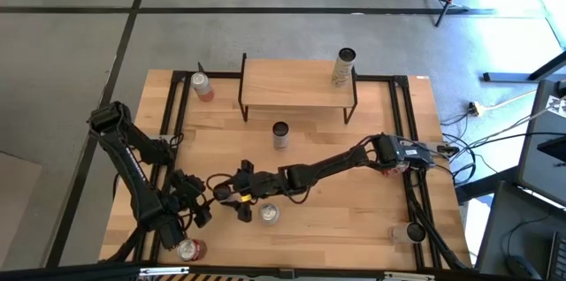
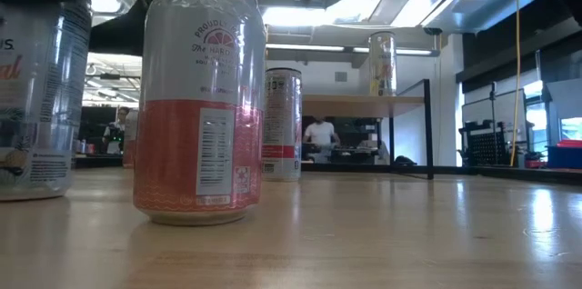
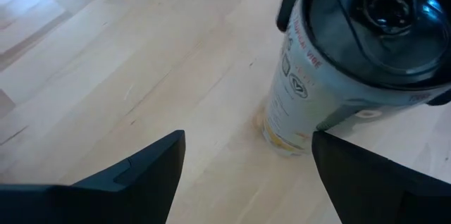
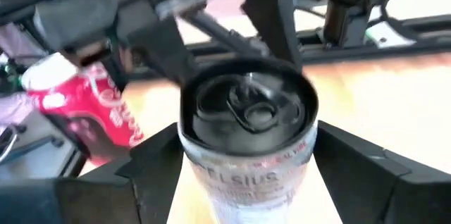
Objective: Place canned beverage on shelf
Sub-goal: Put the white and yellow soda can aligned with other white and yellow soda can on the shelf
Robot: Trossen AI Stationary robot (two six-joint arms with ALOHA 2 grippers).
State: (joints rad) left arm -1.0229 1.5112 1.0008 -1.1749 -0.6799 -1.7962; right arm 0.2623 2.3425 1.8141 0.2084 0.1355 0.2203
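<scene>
Right now the right gripper [image 4: 246,175] is straddling a white can [image 4: 246,146] standing at the near middle of the table [image 1: 354,219], its wide-open fingers [image 4: 151,157] flanking the can without visibly touching it. The left gripper [image 3: 243,175], also wide open and empty, is hovering just left of the same can. To grip well, the right should probably be lowering until its pads are level with the can's middle, squeezing evenly and lifting straight up, aiming at the bare left part of the far shelf [image 1: 296,82], whose right corner is carrying another can [image 1: 344,67].
</scene>
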